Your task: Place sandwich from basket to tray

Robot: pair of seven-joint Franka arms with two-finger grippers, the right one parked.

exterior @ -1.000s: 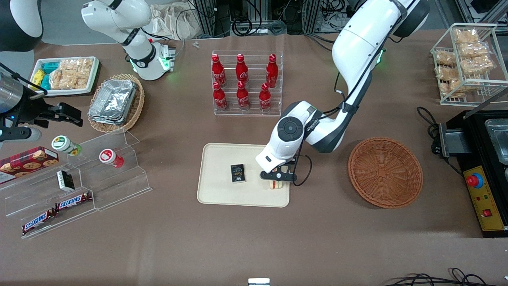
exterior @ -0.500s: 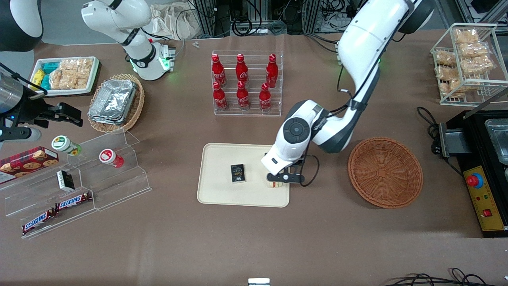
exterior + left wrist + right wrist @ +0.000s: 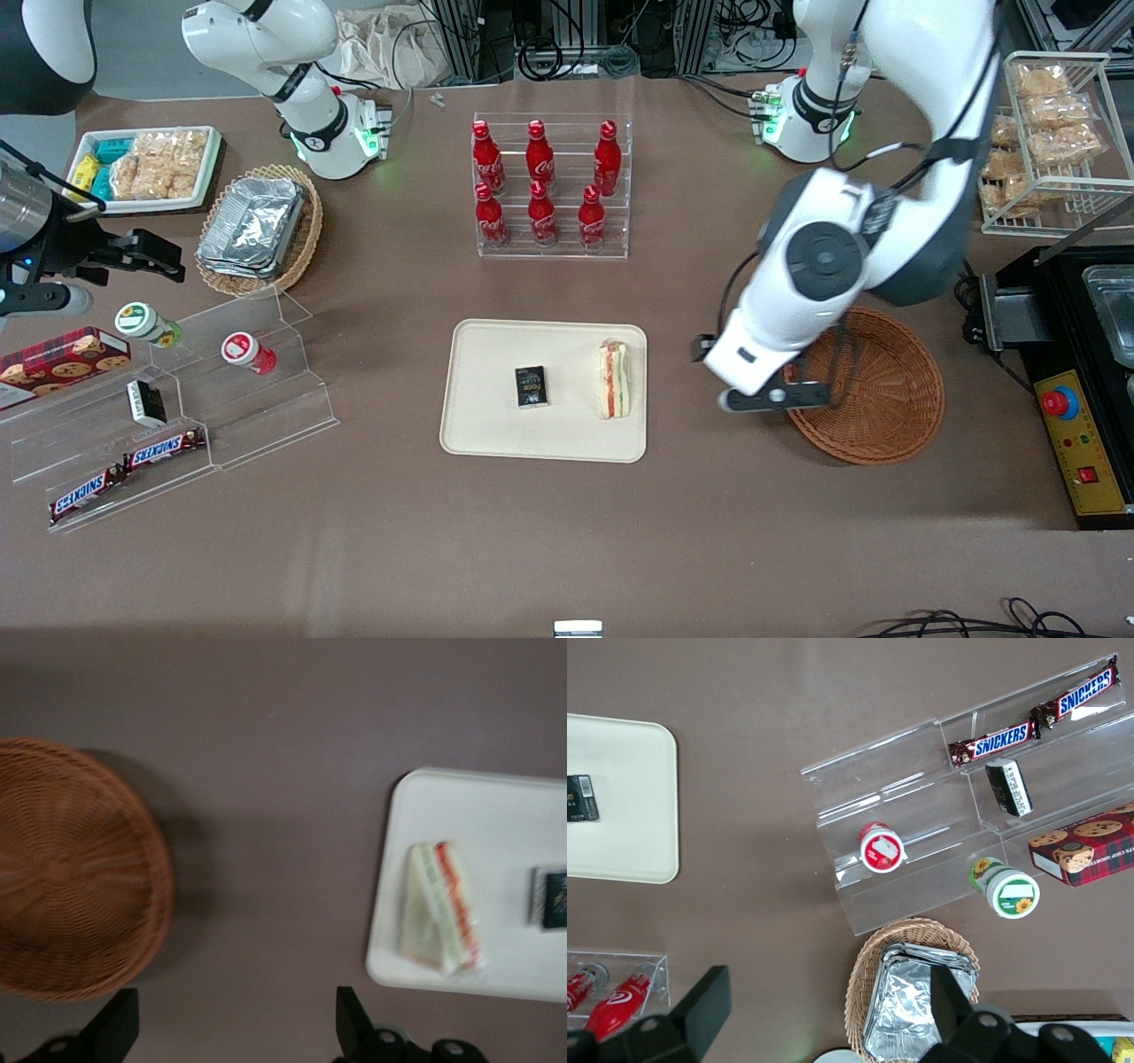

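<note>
The sandwich (image 3: 613,379) (image 3: 440,907), a pale wedge with red and green filling, lies on the cream tray (image 3: 487,434) (image 3: 496,815) at the tray's end nearest the basket. Nothing lies in the reddish-brown wicker basket (image 3: 873,385) (image 3: 62,868). My left gripper (image 3: 772,398) (image 3: 235,1036) hangs open and holds nothing, raised above the bare table between the tray and the basket, at the basket's rim. Its two dark fingers (image 3: 353,1028) stand wide apart.
A small black packet (image 3: 531,386) (image 3: 554,897) also lies on the tray. A clear rack of red bottles (image 3: 549,186) stands farther from the front camera. A black machine (image 3: 1076,372) sits at the working arm's end. Clear shelves with snacks (image 3: 168,399) stand toward the parked arm's end.
The gripper let go of the sandwich, rose and swung from the tray toward the basket. The sandwich stays on the tray, now fully in sight.
</note>
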